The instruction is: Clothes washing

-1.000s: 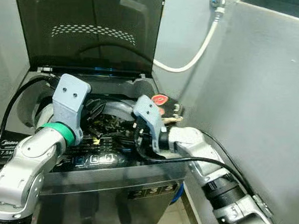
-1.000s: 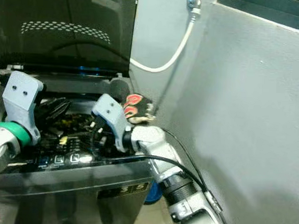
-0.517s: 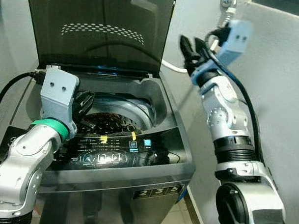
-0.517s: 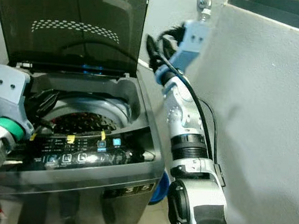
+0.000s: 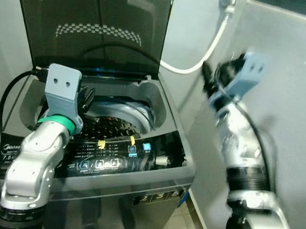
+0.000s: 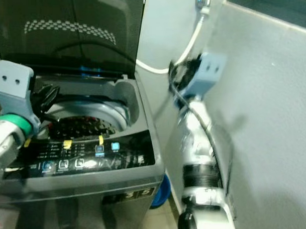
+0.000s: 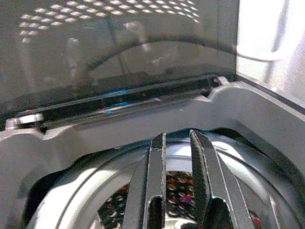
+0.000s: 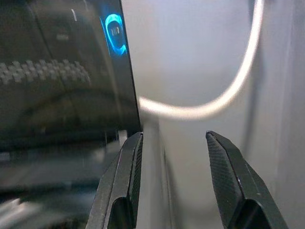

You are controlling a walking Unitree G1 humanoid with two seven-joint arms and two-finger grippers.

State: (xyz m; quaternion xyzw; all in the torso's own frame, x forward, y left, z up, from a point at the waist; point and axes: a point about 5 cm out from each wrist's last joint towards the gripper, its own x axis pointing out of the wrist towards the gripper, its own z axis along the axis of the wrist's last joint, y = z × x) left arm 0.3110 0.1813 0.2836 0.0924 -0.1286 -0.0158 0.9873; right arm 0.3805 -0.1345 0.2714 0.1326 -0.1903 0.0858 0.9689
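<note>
A grey top-loading washing machine [image 5: 141, 167] stands against a pale wall, its dark tinted lid [image 5: 95, 32] raised upright at the back edge. To the machine's right runs a grey partition wall [image 5: 273, 123], and a white hose [image 5: 202, 58] loops from a fitting high on the wall down behind the lid's right corner.

Inside the machine's round drum [image 5: 128, 111] its perforated metal wall shows, dark with small red and pale flecks, low in the tub toward the front. Across the machine's front edge runs the black control panel [image 5: 126, 154], with lit buttons, two yellow stickers and a blue square marker.

The left arm [image 5: 35, 160] bends up from the front left corner of the machine, a green band at its wrist. The left end effector [image 7: 175, 181] hangs over the left part of the drum opening; its two black fingers stand close together with a narrow gap and grip nothing.

The right arm [image 5: 240, 147], blurred, rises beside the machine's right side, clear of it. The right end effector [image 8: 174, 181] is held high near the lid's right edge and the hose, its fingers spread wide apart and empty, pointing toward the lid and the wall behind it.
</note>
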